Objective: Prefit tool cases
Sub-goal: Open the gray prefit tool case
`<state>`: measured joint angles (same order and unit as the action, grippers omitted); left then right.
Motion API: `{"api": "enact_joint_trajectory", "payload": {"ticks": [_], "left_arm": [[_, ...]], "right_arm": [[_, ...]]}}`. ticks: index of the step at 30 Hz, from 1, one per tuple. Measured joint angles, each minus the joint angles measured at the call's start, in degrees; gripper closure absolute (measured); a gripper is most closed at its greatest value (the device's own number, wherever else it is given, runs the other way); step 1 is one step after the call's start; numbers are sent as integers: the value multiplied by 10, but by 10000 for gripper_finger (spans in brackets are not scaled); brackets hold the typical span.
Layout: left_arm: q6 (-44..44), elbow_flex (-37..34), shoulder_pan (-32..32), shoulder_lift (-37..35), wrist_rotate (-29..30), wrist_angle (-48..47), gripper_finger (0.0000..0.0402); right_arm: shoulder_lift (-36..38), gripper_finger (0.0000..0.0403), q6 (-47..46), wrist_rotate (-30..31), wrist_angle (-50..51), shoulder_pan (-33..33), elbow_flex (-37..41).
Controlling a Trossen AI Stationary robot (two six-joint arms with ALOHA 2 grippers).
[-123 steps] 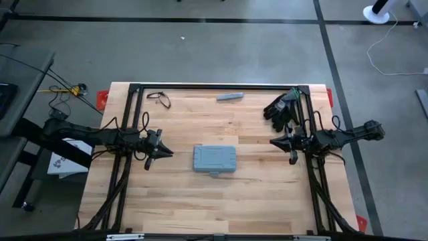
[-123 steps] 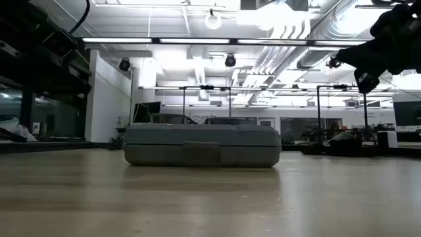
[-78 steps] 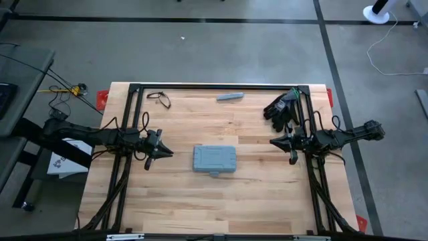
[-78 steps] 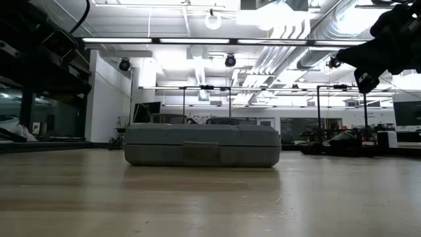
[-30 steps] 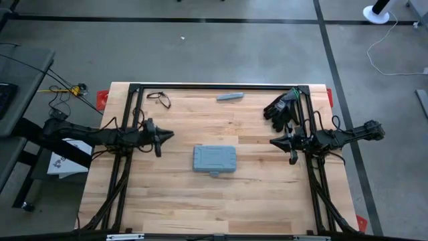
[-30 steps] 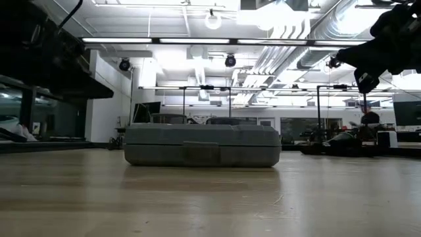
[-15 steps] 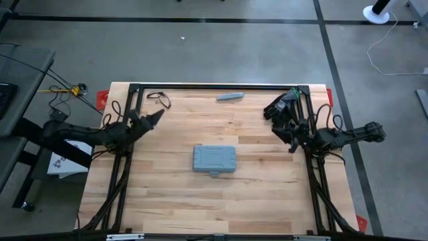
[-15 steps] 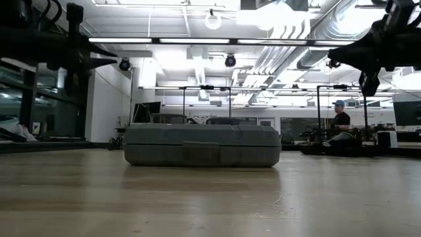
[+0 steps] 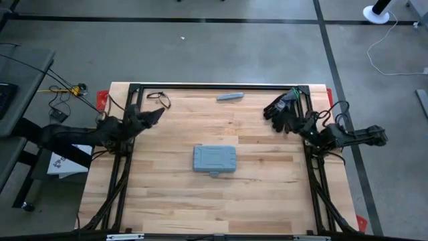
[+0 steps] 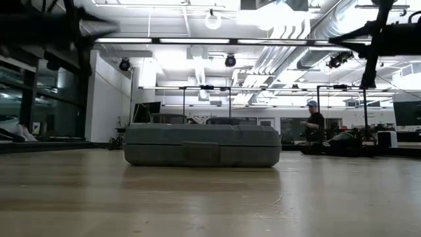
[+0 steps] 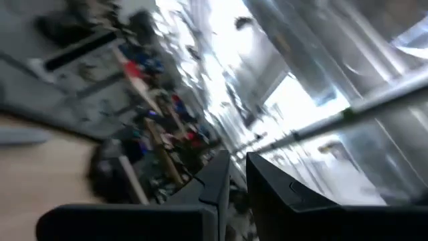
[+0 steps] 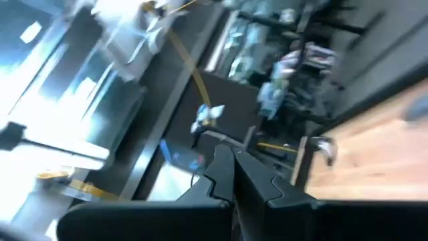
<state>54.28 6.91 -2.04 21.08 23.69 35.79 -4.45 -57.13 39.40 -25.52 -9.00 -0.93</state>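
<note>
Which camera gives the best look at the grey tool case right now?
The high view: the tool case lies shut mid-table, its whole lid and outline visible. The low view shows only its front side edge-on. Neither wrist view shows it.

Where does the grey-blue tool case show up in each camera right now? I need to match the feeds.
High view: tool case at table centre, midway between both arms.
Low view: tool case centre, lying closed.
Left wrist view: not in it.
Right wrist view: not in it.
Shared landmark: the wooden table.
</note>
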Motion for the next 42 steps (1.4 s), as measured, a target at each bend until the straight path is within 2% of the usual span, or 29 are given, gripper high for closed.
{"api": "enact_joint_trajectory", "payload": {"ticks": [4, 7, 12, 17, 23, 26, 31, 35, 42], "left_arm": [[-74, 117, -10, 42, -57, -96, 358], [-134, 228, -22, 94, -100, -198, 358], [-224, 409, -58, 186, -180, -339, 358], [-295, 575, -88, 267, -244, -479, 358], [-348, 723, -108, 354, -260, -662, 358], [-367, 758, -109, 387, -262, -704, 358], [-370, 768, -109, 426, -281, -729, 358], [-370, 768, -108, 449, -284, -750, 358], [-370, 766, -106, 479, -284, -793, 358]], "right_arm": [[-2, 402, 93, -66, -75, 17, -28], [-7, 402, 161, -114, -48, 29, -104], [-67, 402, 239, -134, 175, 38, -303], [-190, 402, 311, -145, 353, 38, -515], [-352, 402, 389, -161, 521, 38, -739], [-424, 402, 422, -161, 586, 38, -822], [-521, 402, 448, -161, 685, 38, -913], [-576, 402, 448, -162, 738, 38, -935], [-640, 402, 423, -161, 804, 55, -930]]}}
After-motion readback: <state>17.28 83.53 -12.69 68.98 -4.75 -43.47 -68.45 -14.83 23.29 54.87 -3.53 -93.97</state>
